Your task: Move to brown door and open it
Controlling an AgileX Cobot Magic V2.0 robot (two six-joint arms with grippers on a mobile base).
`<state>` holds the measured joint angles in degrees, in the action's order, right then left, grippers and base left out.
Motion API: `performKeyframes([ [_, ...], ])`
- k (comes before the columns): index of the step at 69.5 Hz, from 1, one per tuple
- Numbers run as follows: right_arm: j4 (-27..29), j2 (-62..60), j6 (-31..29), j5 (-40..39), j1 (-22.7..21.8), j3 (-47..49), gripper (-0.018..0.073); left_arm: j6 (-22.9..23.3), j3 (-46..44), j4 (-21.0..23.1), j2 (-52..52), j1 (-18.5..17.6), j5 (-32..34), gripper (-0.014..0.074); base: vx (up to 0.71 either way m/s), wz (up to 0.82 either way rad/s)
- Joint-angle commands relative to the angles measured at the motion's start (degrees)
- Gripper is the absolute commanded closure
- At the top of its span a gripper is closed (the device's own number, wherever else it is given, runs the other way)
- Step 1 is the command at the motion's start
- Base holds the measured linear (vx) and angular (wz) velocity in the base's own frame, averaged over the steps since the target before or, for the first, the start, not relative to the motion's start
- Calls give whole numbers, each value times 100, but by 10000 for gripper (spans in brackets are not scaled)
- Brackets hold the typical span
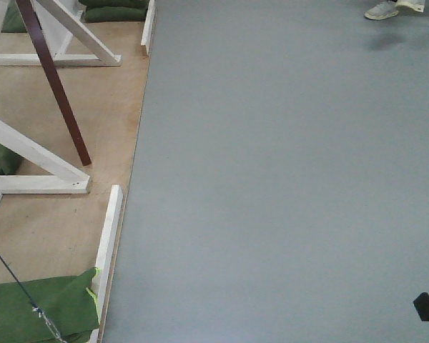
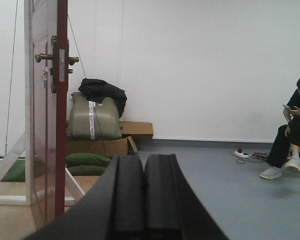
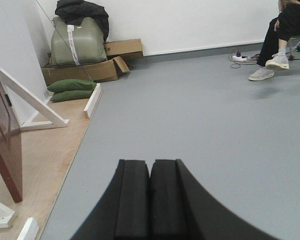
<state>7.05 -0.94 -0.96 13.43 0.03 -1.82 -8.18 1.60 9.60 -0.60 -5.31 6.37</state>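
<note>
The brown door [image 2: 45, 125] stands at the left of the left wrist view, seen edge-on, with its brass lever handle [image 2: 42, 58] and steel latch plate [image 2: 61, 65] high up. In the front view its bottom edge shows as a dark red strip [image 1: 57, 86] over the tan board. The right wrist view catches its lower corner [image 3: 2, 140] at far left. My left gripper [image 2: 143, 159] is shut with nothing in it, well short and to the right of the door. My right gripper [image 3: 150, 164] is also shut and empty, over grey floor.
White support beams [image 1: 36, 153] brace the door on a tan platform [image 1: 64, 229], weighted by green sandbags [image 1: 36, 307]. Cardboard boxes [image 2: 97, 146] and a grey-green case [image 2: 92, 117] stand by the back wall. A person [image 2: 292, 130] sits at the right, by a power strip [image 2: 241, 154].
</note>
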Motion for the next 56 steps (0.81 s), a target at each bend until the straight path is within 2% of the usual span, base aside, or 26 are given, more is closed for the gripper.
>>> performKeyframes([
  [1, -27, -49, -51, -458, 6, -11, 559, 37, 146, -20, -148, -37, 434, 586, 0, 0],
  [56, -27, -49, -51, -458, 6, -11, 559, 37, 146, -20, -148, -37, 434, 586, 0, 0],
])
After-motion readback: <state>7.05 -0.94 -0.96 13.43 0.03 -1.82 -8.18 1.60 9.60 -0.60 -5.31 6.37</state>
